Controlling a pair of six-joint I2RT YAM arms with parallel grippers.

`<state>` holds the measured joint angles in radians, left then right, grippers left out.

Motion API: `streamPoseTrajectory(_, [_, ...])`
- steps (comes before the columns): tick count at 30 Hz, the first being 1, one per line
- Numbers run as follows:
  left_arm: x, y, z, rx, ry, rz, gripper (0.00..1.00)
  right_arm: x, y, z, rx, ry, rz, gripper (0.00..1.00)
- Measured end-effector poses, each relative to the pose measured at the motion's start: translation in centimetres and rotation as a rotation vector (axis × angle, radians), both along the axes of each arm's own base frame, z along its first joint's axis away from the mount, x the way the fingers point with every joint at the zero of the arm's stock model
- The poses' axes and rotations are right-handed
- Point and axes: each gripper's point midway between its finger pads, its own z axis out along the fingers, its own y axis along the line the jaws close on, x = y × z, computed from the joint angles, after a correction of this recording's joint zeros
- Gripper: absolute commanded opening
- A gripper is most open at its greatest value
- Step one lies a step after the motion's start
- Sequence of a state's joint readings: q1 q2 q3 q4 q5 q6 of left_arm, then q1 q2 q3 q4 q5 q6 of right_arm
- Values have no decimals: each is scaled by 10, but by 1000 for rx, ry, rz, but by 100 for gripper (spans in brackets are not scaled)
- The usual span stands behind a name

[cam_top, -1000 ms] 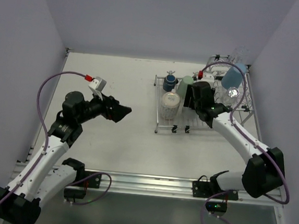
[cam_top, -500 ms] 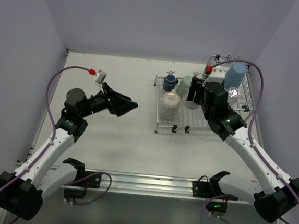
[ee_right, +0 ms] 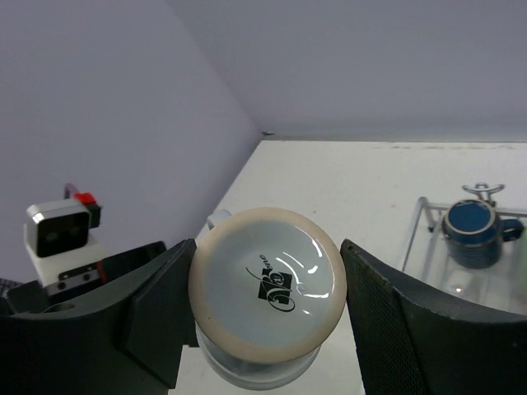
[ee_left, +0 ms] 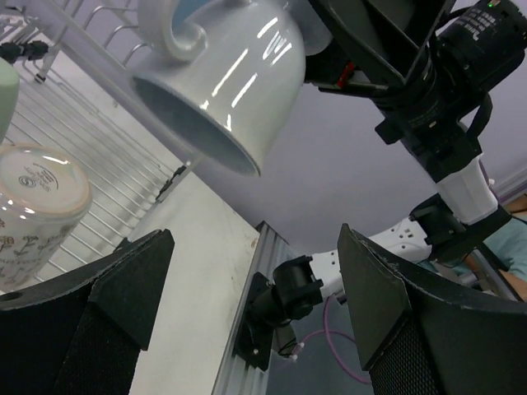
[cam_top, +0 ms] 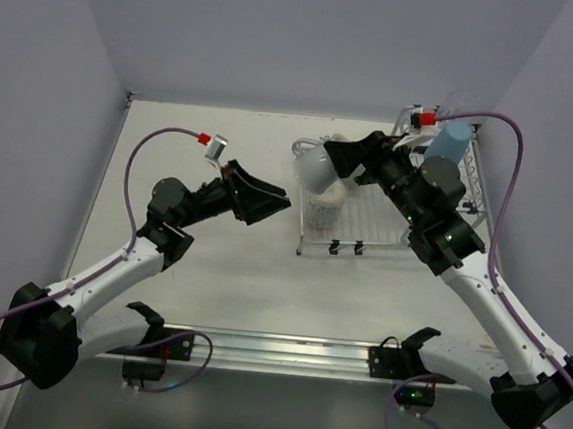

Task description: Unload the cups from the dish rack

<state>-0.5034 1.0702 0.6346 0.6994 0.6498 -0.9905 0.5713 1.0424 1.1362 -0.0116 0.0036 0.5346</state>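
Observation:
My right gripper (cam_top: 343, 161) is shut on a white handled mug (cam_top: 316, 165), held on its side above the left end of the silver dish rack (cam_top: 386, 223). In the right wrist view the mug's base (ee_right: 268, 288) sits between my fingers (ee_right: 395, 321). My left gripper (cam_top: 273, 201) is open and empty, pointing at the mug from the left. In the left wrist view the mug's mouth (ee_left: 222, 74) hangs above my open gripper (ee_left: 255, 313). A whitish patterned cup (cam_top: 322, 206) lies in the rack. A light blue tumbler (cam_top: 451, 144) stands at its far right, and a dark blue mug (ee_right: 473, 239) at its far edge.
A pale green tumbler (ee_left: 4, 90) shows at the left wrist view's edge, beside the patterned cup (ee_left: 37, 206) on the rack grid (ee_left: 107, 164). A clear glass (cam_top: 464, 98) stands at the rack's back right. Grey walls close in the white table (cam_top: 212, 258).
My right gripper has risen from the rack with the white mug and swung left. My left gripper has moved right and up towards the mug.

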Motion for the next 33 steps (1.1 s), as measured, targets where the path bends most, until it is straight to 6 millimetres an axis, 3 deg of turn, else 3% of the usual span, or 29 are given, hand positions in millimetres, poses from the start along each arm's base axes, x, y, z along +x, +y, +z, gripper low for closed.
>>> streamPoseTrajectory(4, [6,-1,5,-44,-8,23,85,-4,18,-6,49,39,89,25])
streamPoseTrajectory(7, [8,-1,16,-83,-35,33,71,-8,24,-12,65,61,124,25])
streamPoseTrajectory(12, [14,-6,16,-112,-34,32,59,-11,30,-21,89,87,159,24])
streamPoseTrajectory(15, [21,-11,6,-109,1,28,46,-10,34,-29,103,106,172,24])
streamPoseTrajectory(17, [25,-14,0,-106,24,25,31,-8,35,-35,109,118,174,24])
streamPoseTrajectory(19, [28,-14,0,-119,46,36,18,-4,34,-39,118,121,164,24])
streamPoseTrajectory(21, [29,-12,5,-136,43,47,11,-2,33,-39,129,120,159,23])
streamPoseTrajectory(22, [28,-11,8,-141,37,49,1,-2,33,-38,138,118,160,23])
streamPoseTrajectory(25, [23,-8,18,-149,2,64,0,-2,35,-38,160,115,169,25])
streamPoseTrajectory(27, [22,-5,19,-134,-10,83,0,-2,37,-39,175,112,179,33])
streamPoseTrajectory(28, [22,-4,18,-118,-11,97,0,-2,39,-40,181,111,184,52])
streamPoseTrajectory(30, [24,-2,16,-76,-10,126,0,1,41,-48,192,126,187,72])
streamPoseTrajectory(31, [25,-1,13,-42,-4,143,0,3,43,-53,195,137,187,88])
streamPoseTrajectory(33, [32,4,9,31,3,197,0,3,48,-64,187,166,206,99])
